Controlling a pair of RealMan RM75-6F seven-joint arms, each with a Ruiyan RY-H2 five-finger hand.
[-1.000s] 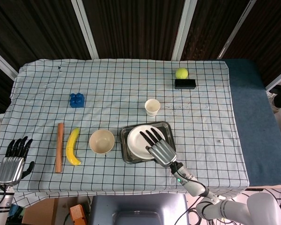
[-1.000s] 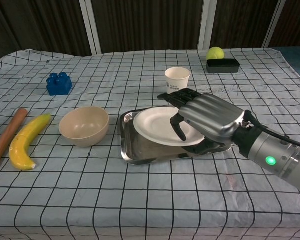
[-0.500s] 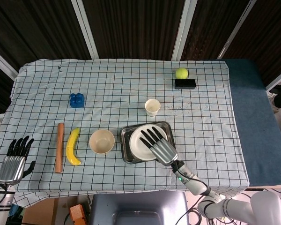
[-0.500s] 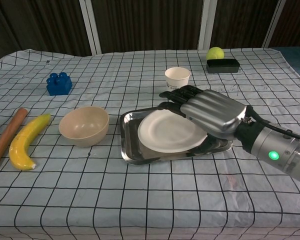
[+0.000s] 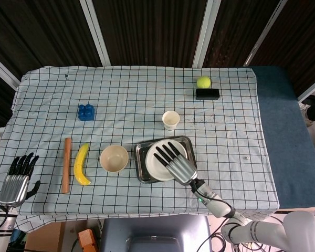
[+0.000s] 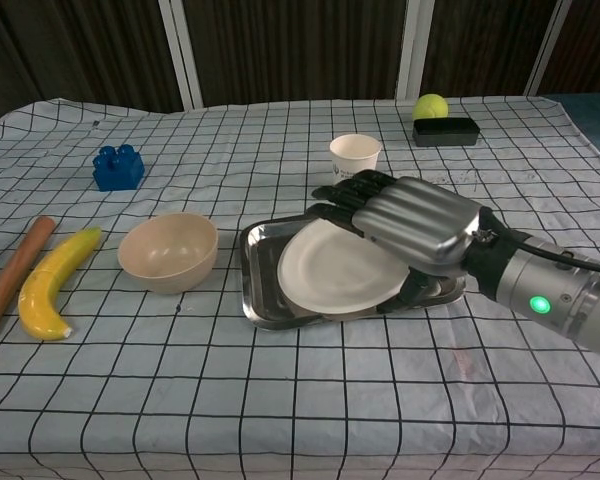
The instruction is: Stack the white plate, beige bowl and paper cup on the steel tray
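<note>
The white plate lies in the steel tray near the table's front. My right hand rests palm down on the plate's right half, fingers stretched out and apart; its thumb is at the plate's near right edge. The beige bowl stands upright just left of the tray. Behind the tray, a hand's width off, stands the paper cup. My left hand hangs at the table's front left corner, fingers apart and holding nothing.
A banana and a wooden rod lie left of the bowl. A blue block sits further back on the left. A tennis ball lies just behind a black box at the back right.
The plate has come down from a raised tilt and shifted slightly right, lying lower in the tray. My right hand's thumb, seen on the plate earlier, is still in view. The left hand stayed put.
</note>
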